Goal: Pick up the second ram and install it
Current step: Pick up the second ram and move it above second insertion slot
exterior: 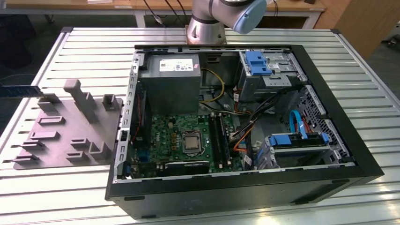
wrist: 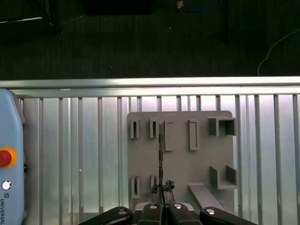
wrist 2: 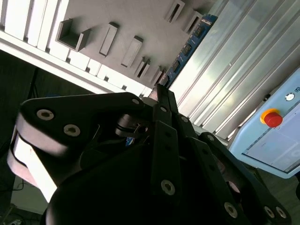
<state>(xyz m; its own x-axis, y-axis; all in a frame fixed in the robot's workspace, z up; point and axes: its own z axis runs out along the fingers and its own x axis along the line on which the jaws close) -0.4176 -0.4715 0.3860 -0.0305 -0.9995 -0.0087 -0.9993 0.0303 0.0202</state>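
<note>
The second ram (wrist 2: 189, 44) is a thin dark-blue strip with black chips, sticking out from between my fingertips in the second wrist view. My gripper (wrist 2: 159, 91) is shut on one end of it. In the first wrist view the ram (wrist: 161, 150) shows edge-on as a thin dark line running out from the gripper (wrist: 161, 188) over the grey fixture plate (wrist: 180, 164). In the exterior view the ram (exterior: 18, 90) hangs level at the left edge, beside the back corner of the plate (exterior: 69, 126).
The open computer case (exterior: 337, 154) lies on the slatted metal table (exterior: 81, 51), with the motherboard and its black ram slots (exterior: 219, 136) inside. The arm's base (exterior: 206, 28) stands behind the case. A pale blue pendant with a red stop button (wrist 2: 273, 117) lies beside the plate.
</note>
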